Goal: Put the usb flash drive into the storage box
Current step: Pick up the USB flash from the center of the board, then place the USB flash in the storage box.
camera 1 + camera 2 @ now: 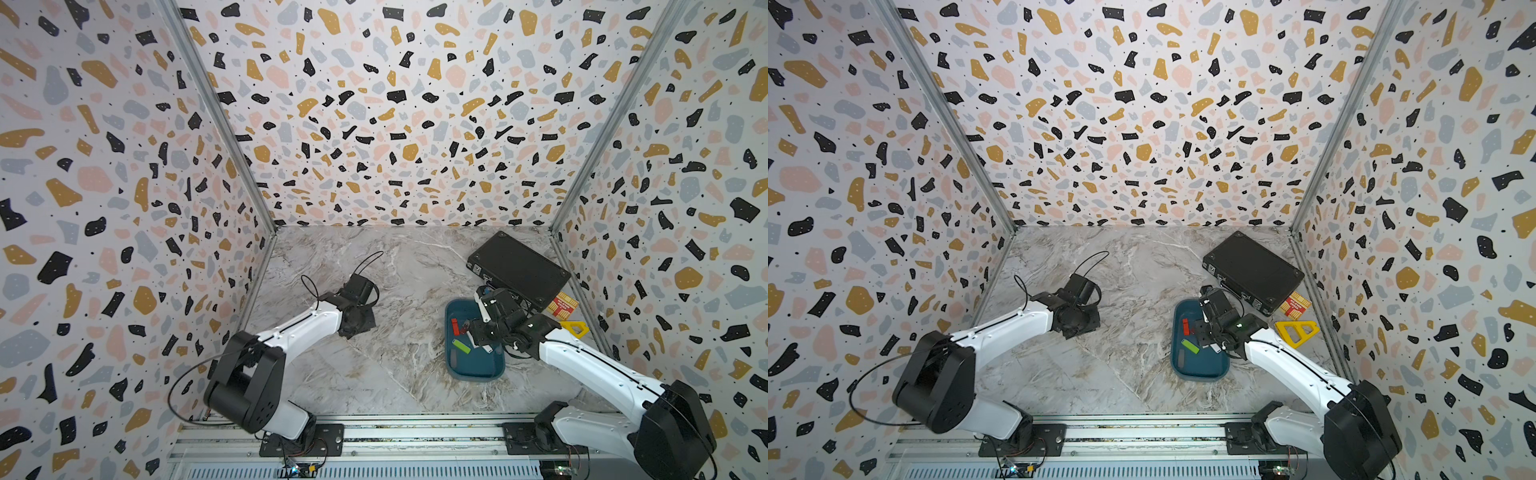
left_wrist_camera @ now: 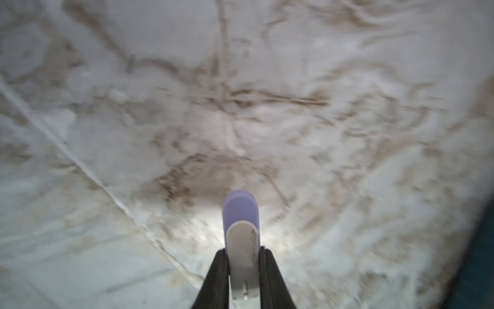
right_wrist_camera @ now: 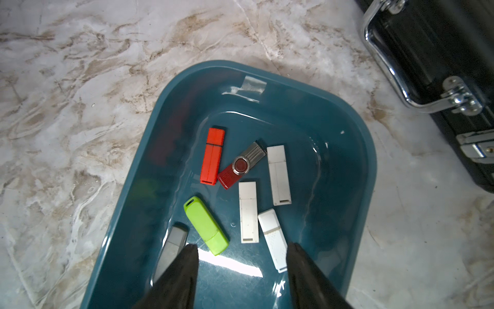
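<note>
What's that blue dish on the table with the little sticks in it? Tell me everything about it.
The shallow dark teal plastic tray is rectangular with rounded corners and a raised rim, glossy, a strip of clear tape on its inner wall. It lies flat on the marble-patterned table, apart from a black hard case. Seven flash drives lie inside. The right gripper hangs above it, jaws apart.

Right arm hangs over the teal tray, red drive and green drive lying inside. Black case sits just behind it, left arm is well off over the marble.
</note>
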Action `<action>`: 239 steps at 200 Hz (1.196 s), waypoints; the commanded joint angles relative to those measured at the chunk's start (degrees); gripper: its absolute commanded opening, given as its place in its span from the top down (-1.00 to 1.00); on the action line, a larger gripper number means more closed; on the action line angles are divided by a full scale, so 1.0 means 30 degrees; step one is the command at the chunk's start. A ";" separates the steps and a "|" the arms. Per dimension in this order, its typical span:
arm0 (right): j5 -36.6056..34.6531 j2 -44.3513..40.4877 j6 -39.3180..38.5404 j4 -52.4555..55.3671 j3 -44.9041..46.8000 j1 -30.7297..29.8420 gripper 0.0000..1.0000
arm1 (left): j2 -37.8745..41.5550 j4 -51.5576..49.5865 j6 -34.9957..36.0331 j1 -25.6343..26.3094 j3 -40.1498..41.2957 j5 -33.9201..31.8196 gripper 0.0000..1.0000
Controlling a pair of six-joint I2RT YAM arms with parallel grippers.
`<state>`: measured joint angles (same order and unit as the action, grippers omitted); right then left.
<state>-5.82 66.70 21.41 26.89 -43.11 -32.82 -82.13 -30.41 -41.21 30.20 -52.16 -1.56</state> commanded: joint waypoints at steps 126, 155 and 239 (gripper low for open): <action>0.3437 0.0784 0.3701 -0.1603 0.0056 0.9803 -0.10 | -0.9638 -0.0651 -0.3603 1.1704 -1.2424 -0.1585 0.73; 0.3547 0.1097 0.3694 -0.1786 0.0190 0.9989 -0.09 | -1.1584 -0.0225 -0.3984 1.1726 -1.3651 -0.1358 0.72; 0.3786 0.0854 0.3190 -0.1542 0.0382 1.0018 -0.07 | -1.4006 -0.1400 -0.3665 1.1514 -1.6011 -0.2402 0.18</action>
<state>4.93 70.41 31.66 21.85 -42.35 -2.96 -123.66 -33.17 -52.58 65.25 -98.15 -7.62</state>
